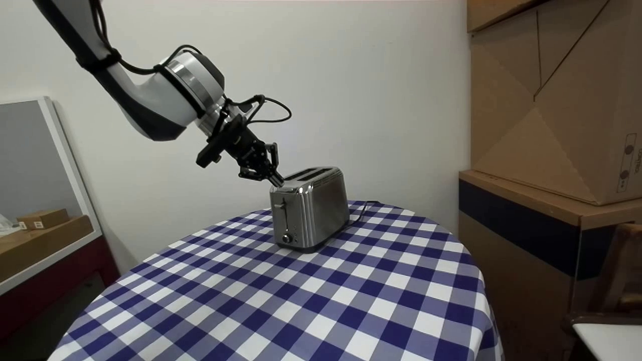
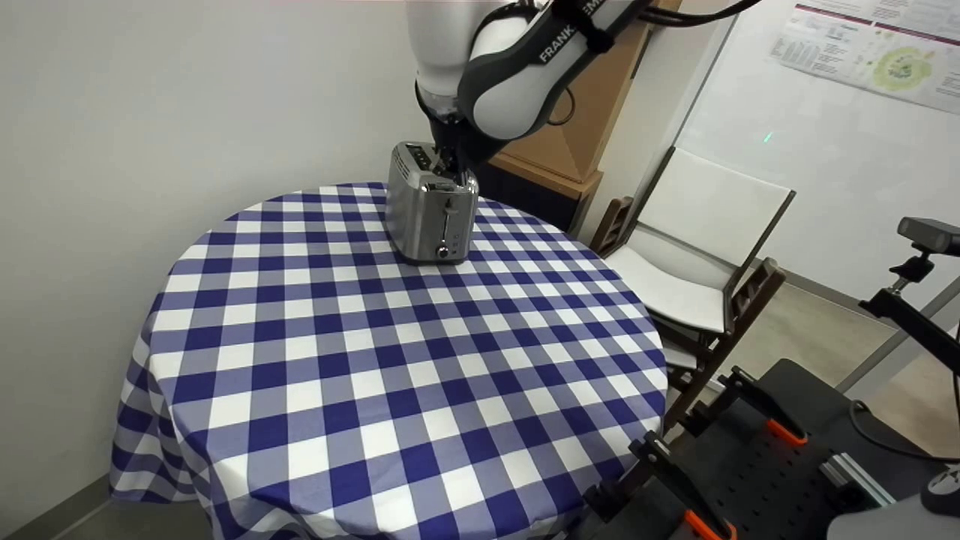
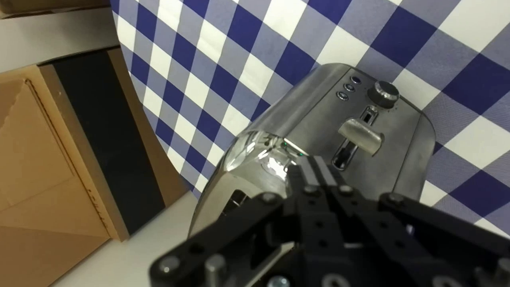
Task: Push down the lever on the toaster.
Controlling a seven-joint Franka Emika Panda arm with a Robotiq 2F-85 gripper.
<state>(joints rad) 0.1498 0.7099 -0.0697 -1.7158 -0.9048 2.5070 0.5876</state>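
Note:
The silver toaster (image 1: pixel 327 213) stands upright on the table; it also shows in an exterior view (image 2: pixel 411 214) and in the wrist view (image 3: pixel 306 115). Its lever (image 3: pixel 361 136) sticks out of a vertical slot in the front face. In an exterior view the lever (image 1: pixel 281 205) sits in the upper part of that slot. My gripper (image 3: pixel 316 161) is shut and holds nothing. In an exterior view the fingertips (image 1: pixel 279 181) are at the front top edge of the toaster, above the lever and apart from it. I cannot tell whether they touch the toaster.
A round knob (image 3: pixel 384 94) and small buttons are on the toaster's front face below the lever. The table has a blue and white checked cloth (image 1: pixel 301 301). A wall (image 1: pixel 376 100) stands behind it. Large cardboard boxes (image 1: pixel 541 125) stand beside the table.

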